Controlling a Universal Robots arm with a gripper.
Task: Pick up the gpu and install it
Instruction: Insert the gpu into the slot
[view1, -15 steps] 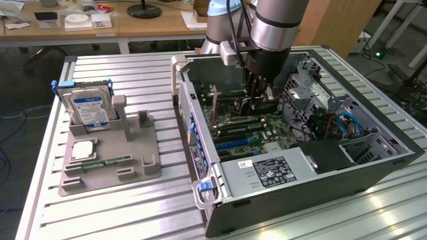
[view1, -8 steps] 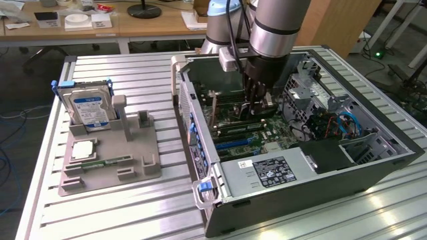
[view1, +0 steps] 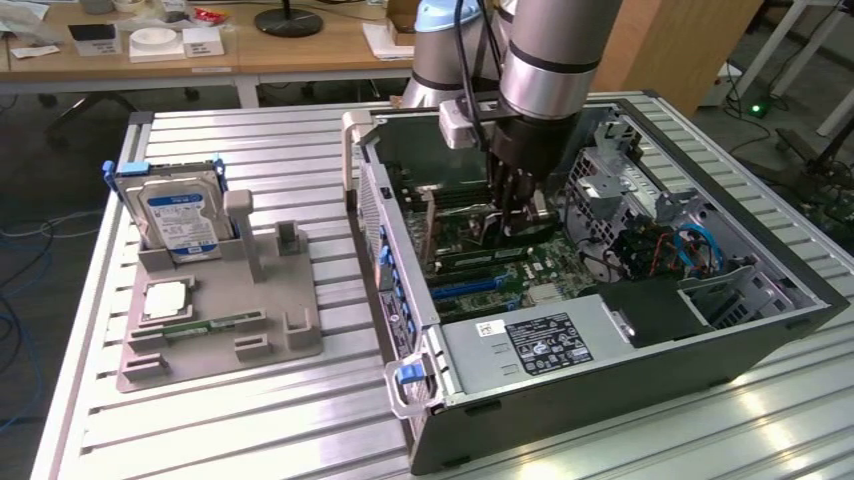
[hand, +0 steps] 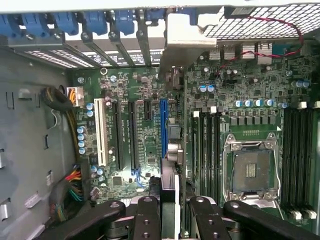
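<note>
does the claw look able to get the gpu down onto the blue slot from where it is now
Probably yes: the claw, inside the open computer case, holds the gpu edge-on, in line with the blue slot, and nothing stands between them.

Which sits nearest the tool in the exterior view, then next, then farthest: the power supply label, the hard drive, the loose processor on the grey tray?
From the tool inside the case:
1. Power supply label, in the case, toward the front.
2. Hard drive, upright on the tray, exterior view's left.
3. Processor, flat on the tray; close to the drive's rank, slightly farther.
</note>
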